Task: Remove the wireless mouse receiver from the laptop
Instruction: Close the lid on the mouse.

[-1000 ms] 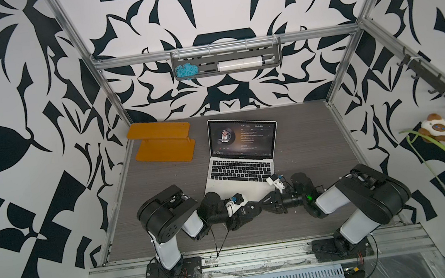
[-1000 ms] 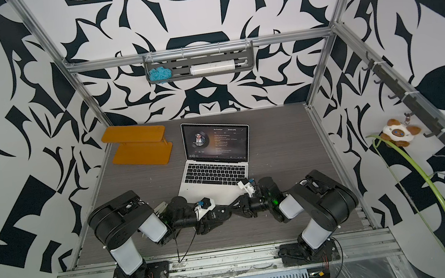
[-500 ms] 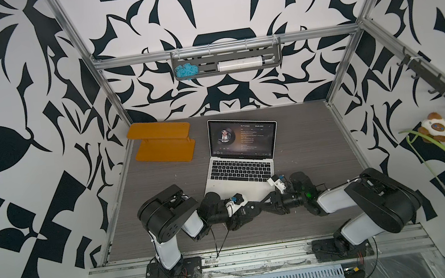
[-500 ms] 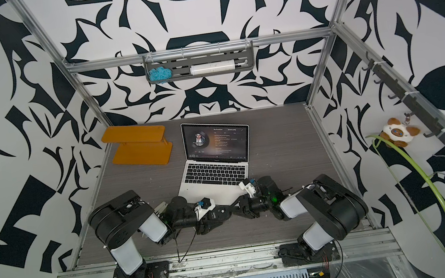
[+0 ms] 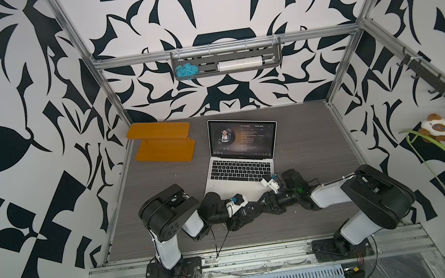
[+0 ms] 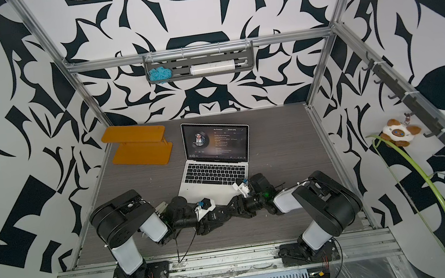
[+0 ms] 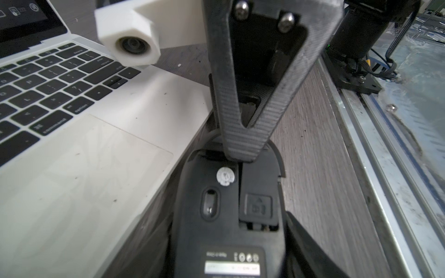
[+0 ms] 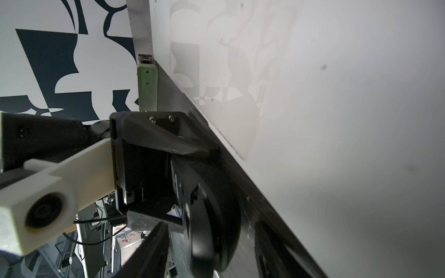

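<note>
The laptop (image 7: 149, 101) deck looked like matt silver metal, dust-specked, and its keys were matt black plastic. The mouse (image 7: 190, 228) underside was dull black plastic with a pale paper-like label. The table (image 7: 313, 144) showed grey wood grain, the rail (image 7: 361, 144) was scuffed bare metal, and the camera housing (image 7: 127, 31) was chalky white plastic.

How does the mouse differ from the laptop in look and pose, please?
The mouse is black and far smaller; the laptop is silver with black keys. The laptop lies flat and open on the table; the mouse is held in the left gripper with its underside exposed.
</note>
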### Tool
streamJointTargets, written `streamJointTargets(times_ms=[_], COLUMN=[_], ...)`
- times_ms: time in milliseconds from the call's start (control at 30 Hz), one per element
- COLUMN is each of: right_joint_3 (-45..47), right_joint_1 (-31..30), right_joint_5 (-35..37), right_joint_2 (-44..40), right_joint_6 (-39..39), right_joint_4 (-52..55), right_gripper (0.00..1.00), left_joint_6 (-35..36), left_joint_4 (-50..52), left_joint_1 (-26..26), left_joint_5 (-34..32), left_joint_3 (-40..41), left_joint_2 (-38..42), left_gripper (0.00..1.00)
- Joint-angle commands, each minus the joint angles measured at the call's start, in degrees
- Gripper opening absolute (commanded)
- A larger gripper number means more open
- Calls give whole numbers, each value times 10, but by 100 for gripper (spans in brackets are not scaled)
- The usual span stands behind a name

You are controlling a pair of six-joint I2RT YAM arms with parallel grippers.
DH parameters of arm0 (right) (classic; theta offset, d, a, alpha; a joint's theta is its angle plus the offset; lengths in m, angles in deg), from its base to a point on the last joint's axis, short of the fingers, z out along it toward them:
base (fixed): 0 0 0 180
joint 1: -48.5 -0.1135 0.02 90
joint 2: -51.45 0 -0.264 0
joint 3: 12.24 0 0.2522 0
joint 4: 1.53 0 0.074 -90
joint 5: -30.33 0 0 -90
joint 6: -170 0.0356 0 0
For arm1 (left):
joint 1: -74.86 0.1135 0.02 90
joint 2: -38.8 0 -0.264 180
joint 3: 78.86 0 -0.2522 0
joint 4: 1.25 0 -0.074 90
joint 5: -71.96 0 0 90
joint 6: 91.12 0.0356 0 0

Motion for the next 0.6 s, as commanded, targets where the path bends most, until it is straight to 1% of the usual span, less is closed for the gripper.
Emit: streamJointTargets(times_ms=[0,200,333,567], right_joint_3=[-12,-22,-31,-32], right_joint_1=[-10,-23,-28,-30], right_joint_5=[6,6,7,9], right_joint_2=[13,21,21,19], right_joint_6=[-18,-19,-29,-29], right_joint_4=[15,17,35,36], right_gripper=[61,61,57,50], left_joint_6=[-13,-15,-18,-24], left_joint_4=[-6,-17,-32,-46], left_joint_1=[3,3,5,11], left_joint_5=[18,22,23,31], left_joint_3=[14,16,21,27], left_joint_2=[-12,-13,-12,-7], left_gripper=[0,0,0,0])
